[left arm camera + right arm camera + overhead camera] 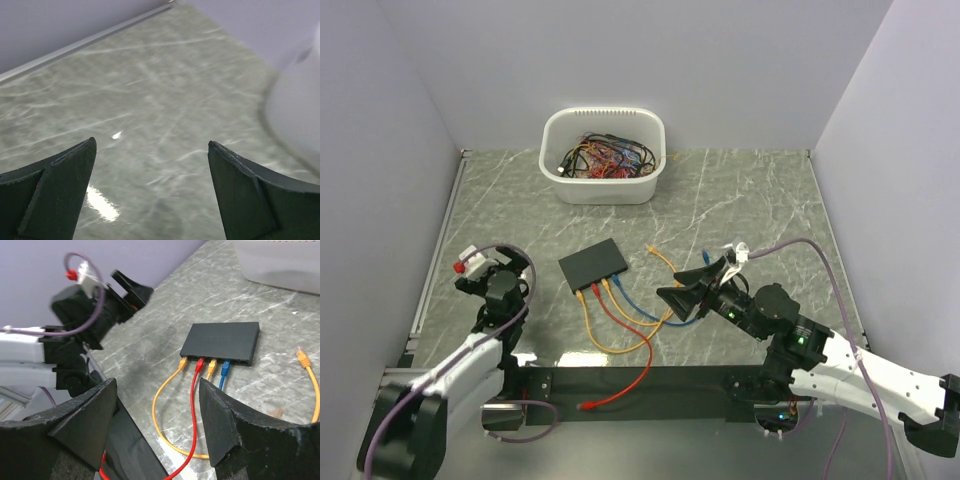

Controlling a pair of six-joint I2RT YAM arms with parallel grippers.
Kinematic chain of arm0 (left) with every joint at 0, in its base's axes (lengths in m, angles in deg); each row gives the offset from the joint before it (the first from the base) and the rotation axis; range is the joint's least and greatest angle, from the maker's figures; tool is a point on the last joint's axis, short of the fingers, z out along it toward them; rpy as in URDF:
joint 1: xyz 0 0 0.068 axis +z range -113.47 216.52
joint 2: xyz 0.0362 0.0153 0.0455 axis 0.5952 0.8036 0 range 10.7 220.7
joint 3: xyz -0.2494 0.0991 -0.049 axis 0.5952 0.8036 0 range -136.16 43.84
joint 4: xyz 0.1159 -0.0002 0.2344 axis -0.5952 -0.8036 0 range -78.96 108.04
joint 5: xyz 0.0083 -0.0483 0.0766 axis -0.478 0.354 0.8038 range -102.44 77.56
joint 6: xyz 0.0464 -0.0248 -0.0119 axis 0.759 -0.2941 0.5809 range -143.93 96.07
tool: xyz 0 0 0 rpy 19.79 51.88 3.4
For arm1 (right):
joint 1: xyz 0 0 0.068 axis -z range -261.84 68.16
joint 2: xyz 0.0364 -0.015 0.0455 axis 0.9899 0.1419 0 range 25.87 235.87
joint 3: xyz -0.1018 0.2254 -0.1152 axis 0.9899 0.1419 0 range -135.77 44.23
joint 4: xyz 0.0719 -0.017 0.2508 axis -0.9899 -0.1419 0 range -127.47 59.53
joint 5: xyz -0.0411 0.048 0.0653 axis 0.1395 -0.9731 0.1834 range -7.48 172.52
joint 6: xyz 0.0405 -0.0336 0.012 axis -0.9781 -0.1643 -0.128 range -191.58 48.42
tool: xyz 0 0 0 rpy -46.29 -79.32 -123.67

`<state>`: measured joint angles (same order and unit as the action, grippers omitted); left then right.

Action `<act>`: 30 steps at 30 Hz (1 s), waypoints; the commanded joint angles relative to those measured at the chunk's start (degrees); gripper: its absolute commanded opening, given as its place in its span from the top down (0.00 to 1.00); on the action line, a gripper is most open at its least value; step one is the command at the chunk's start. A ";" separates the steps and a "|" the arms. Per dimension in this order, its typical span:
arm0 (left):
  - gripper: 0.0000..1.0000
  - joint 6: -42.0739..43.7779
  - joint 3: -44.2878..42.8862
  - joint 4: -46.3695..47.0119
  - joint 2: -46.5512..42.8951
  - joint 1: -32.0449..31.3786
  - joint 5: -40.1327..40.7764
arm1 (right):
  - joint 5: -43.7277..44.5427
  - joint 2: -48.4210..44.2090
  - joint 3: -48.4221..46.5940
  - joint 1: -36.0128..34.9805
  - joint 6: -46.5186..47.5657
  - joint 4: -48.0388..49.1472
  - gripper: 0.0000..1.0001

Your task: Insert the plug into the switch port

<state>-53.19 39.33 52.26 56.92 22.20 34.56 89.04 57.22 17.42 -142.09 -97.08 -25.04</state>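
The black switch box [593, 262] lies flat mid-table, also in the right wrist view [222, 342]. Its port row faces the arms, with yellow [183, 361], red [200, 364], yellow [212, 365] and blue [224, 368] plugs seated; ports right of the blue one [241, 361] look free. A loose orange plug [653, 249] [301, 357] lies right of the box. A loose red plug [586, 405] rests on the black base bar. My right gripper [680, 295] [157, 382] is open and empty, right of the box. My left gripper [517, 272] [152, 142] is open and empty, left of it.
A white oval tub [604, 155] of tangled cables stands at the back centre, and shows as a blur in the left wrist view [300, 115]. Cable loops [620, 330] lie between the switch and the base bar [650, 385]. White walls enclose the table on three sides.
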 commanded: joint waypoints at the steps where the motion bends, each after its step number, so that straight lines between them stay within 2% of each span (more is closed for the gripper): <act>1: 0.01 1.31 -2.33 8.14 7.03 2.02 -0.65 | 1.65 -1.47 -0.09 -0.48 -0.34 -2.96 0.27; 3: 0.01 4.90 -3.13 12.52 12.28 3.60 -3.92 | 1.39 -1.99 -0.35 -0.40 -0.61 -4.19 0.27; 5: 0.01 6.57 -4.53 16.66 15.21 5.96 -10.60 | 0.86 -2.35 -0.35 -0.48 -0.96 -4.55 0.27; 7: 0.01 6.84 -5.59 17.72 18.55 7.46 -13.85 | 0.60 -3.31 0.00 -0.48 -1.57 -4.90 0.27; 11: 0.01 8.60 -8.49 18.08 21.98 11.60 -26.42 | 1.39 -4.28 0.35 -0.48 -2.10 -6.57 0.27; 14: 0.01 9.39 -9.72 20.00 24.79 13.09 -29.24 | 1.74 -4.02 0.97 -0.57 -2.01 -6.66 0.27; 17: 0.01 10.53 -12.44 18.00 27.25 13.97 -31.80 | 1.47 -2.88 1.06 -0.57 -2.36 -6.66 0.27; 21: 0.07 13.43 -14.64 16.94 30.06 14.06 -34.78 | 0.51 -2.96 2.46 -0.48 -3.42 -5.61 0.27; 25: 0.10 16.07 -15.52 19.48 32.18 14.06 -34.52 | 0.07 -3.75 3.16 -0.48 -3.77 -5.52 0.27; 26: 0.08 17.20 -11.52 31.93 33.92 13.98 -35.13 | 0.24 -4.10 3.51 -0.48 -3.86 -5.52 0.27; 27: 0.03 18.52 -8.96 43.19 39.94 14.06 -36.62 | 0.33 -4.11 4.30 -0.57 -3.86 -5.61 0.27; 28: 0.03 20.10 -8.06 40.17 38.09 13.72 -36.63 | 0.51 -4.19 4.66 -0.66 -3.95 -5.52 0.27; 29: 0.04 18.72 -10.75 33.18 35.98 13.54 -37.07 | 0.59 -4.11 4.92 -0.66 -3.95 -5.52 0.27; 30: 0.04 19.14 -10.00 36.07 37.88 13.45 -37.33 | 0.16 -4.02 5.36 -0.66 -4.12 -3.87 0.27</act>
<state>-36.88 28.92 79.84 94.14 35.92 0.09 89.35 53.81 21.79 -142.35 -100.58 -31.71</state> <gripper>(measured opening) 0.963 0.732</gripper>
